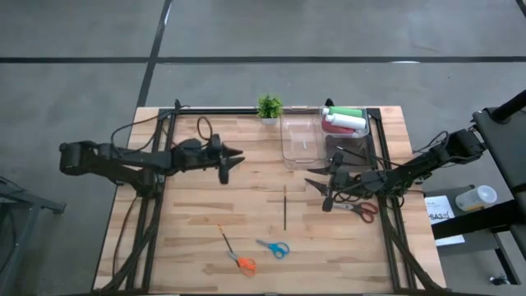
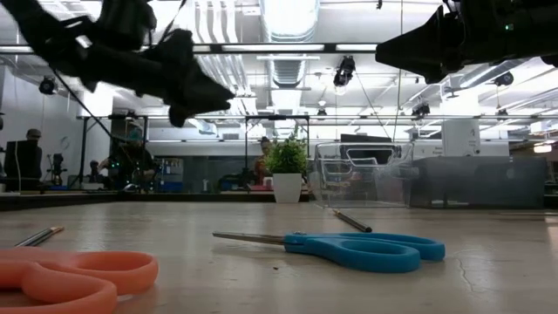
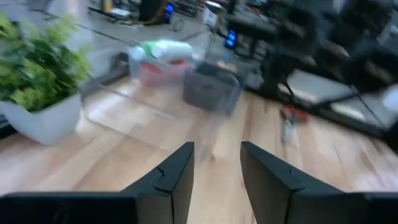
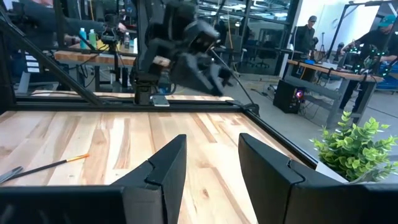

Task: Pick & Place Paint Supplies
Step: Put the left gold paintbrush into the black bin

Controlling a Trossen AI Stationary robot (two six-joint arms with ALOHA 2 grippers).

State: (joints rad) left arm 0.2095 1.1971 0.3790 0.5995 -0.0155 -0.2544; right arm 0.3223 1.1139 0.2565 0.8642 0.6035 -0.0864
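Wooden planks make up the desk (image 1: 189,238), and most of the paint supplies already sit in the clear plastic bins (image 1: 301,140) at the upper right of the high view: a green squeeze bottle (image 1: 347,112), a pink-red one (image 1: 338,127) and a white one (image 1: 352,122) lie together in the right-hand compartment. What remains loose is a thin dark stick-like brush (image 1: 285,207) lying near the middle of the desk, its long axis running straight up and down the frame. A second slim brush with an orange tip (image 1: 224,237) lies lower left of it, beside orange-handled scissors (image 1: 242,263) and blue-handled scissors (image 1: 274,247).

Right gripper (image 1: 319,187) hovers just right of the dark brush's upper end, fingers (image 4: 165,168) apart with nothing between them. Left gripper (image 1: 233,158) hangs up and to the left, farther off, its fingers (image 3: 177,174) likewise apart and empty. To my eye the right arm is the nearer one; it would need to swing left and drop, closing across the brush's narrow width. A small green potted plant (image 1: 269,107) stands by the bins.
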